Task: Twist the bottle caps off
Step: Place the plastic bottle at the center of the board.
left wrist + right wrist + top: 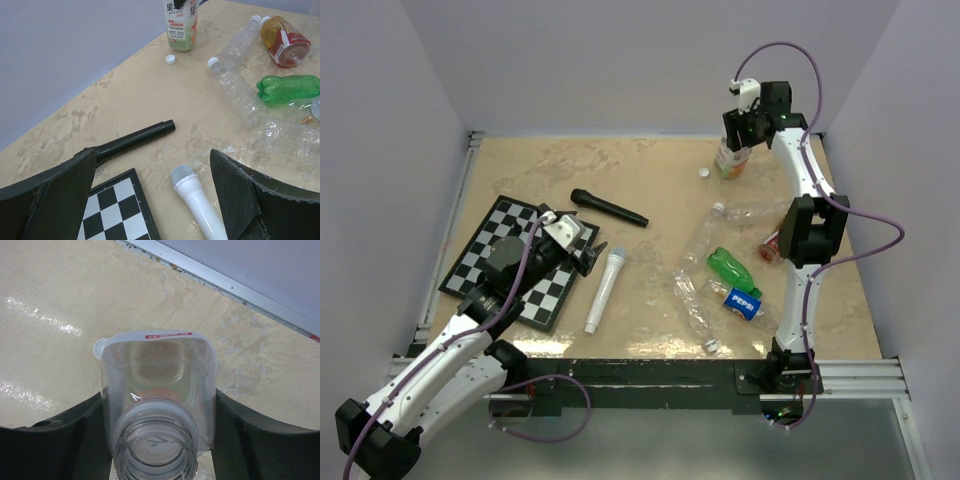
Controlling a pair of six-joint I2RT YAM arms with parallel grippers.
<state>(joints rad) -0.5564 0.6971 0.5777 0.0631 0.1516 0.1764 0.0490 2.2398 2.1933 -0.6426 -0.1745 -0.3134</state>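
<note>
An upright juice bottle (731,158) (159,390) stands at the back right with its neck bare and open. My right gripper (748,128) (159,440) comes down over it, one finger pressed to each side of its body. A loose white bottle cap (704,173) (170,59) (100,346) lies on the table just left of that bottle. Two clear bottles lying down carry white caps (214,62) (256,18), and another capped clear bottle (698,315) lies near the front edge. My left gripper (582,255) (152,152) hangs open, with nothing in it, over the chessboard's corner.
A green bottle (732,268), a Pepsi bottle (742,303) and a red-labelled bottle (772,245) lie beside the right arm. A white microphone (603,292) (197,200), a black microphone (608,208) (135,140) and a chessboard (510,255) (117,210) occupy the left half.
</note>
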